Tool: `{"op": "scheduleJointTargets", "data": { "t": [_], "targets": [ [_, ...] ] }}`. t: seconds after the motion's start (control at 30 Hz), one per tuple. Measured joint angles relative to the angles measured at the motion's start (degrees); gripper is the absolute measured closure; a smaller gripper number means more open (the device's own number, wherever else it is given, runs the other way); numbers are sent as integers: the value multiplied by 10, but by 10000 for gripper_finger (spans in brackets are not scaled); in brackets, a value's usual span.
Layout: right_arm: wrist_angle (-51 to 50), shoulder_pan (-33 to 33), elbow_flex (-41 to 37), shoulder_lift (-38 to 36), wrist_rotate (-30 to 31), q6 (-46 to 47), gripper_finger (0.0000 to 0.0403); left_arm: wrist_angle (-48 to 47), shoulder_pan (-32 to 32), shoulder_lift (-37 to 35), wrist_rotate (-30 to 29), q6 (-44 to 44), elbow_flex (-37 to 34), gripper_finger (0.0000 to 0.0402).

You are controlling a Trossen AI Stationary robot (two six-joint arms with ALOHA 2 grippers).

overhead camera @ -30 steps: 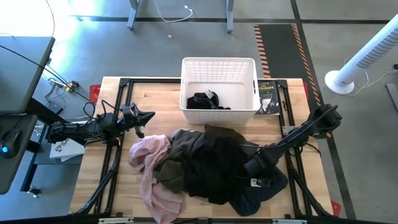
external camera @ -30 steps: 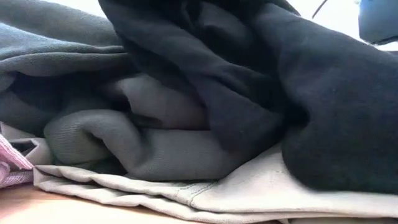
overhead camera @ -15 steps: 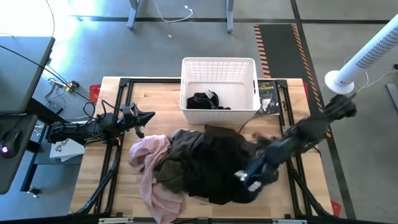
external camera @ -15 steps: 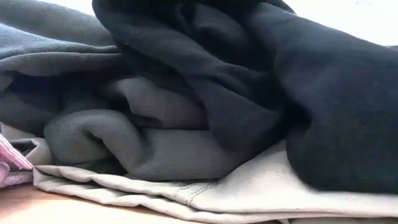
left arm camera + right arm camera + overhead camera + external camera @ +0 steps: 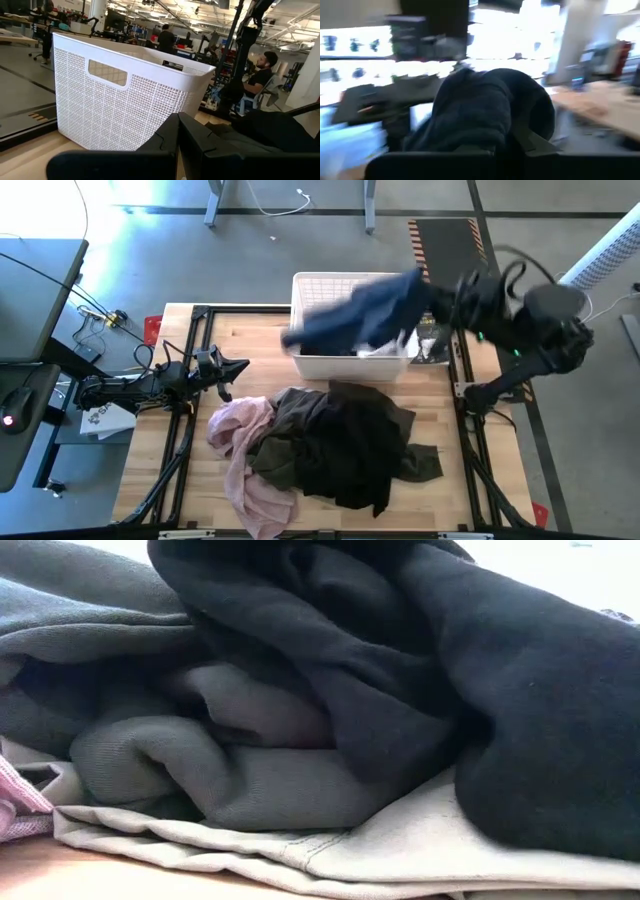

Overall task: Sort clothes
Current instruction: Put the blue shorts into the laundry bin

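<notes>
My right gripper (image 5: 436,302) is raised above the right rim of the white lattice basket (image 5: 330,281) and is shut on a dark blue garment (image 5: 360,318), which streams out over the basket. On the table's near half lies a pile: a light pink garment (image 5: 243,450), a dark olive-brown one (image 5: 290,442) and a black one (image 5: 350,442). A beige-khaki layer (image 5: 400,850) lies under them on the table. My left gripper (image 5: 238,365) waits shut at the table's left, level, pointing at the basket (image 5: 115,100). My right gripper holds the dark blue garment by a bunched part at its right end (image 5: 414,298). In the right wrist view the cloth (image 5: 480,115) bulges over the fingers and hides the place of contact. The garment is lifted clear of the table and trails left over the basket.
A dark book (image 5: 432,340) lies right of the basket. A white fan (image 5: 585,275) stands off the table's far right. A red clamp (image 5: 152,328) sits at the far left corner. A person (image 5: 260,72) sits in the room beyond the table.
My right gripper has risen from the pile's near right part and swung toward the far edge, to above the basket. The dark blue garment has been pulled out of the pile and lifted clear; it now trails over the basket. The rest of the pile stays.
</notes>
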Motion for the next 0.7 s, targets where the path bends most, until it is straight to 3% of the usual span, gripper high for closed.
{"op": "scheduleJointTargets", "data": {
  "t": [0.17,0.33,0.5,0.7],
  "targets": [
    [-12,-162,-20,11,-70,13,400,0,0,0,0,0,0,398],
    [-43,-292,-80,58,-260,106,400,0,0,0,-1,0,0,398],
    [-27,-342,-121,130,-401,127,400,-1,0,0,-1,1,0,398],
    [-53,-358,-133,212,-421,76,399,-7,0,0,-1,1,0,398]
  ]
}}
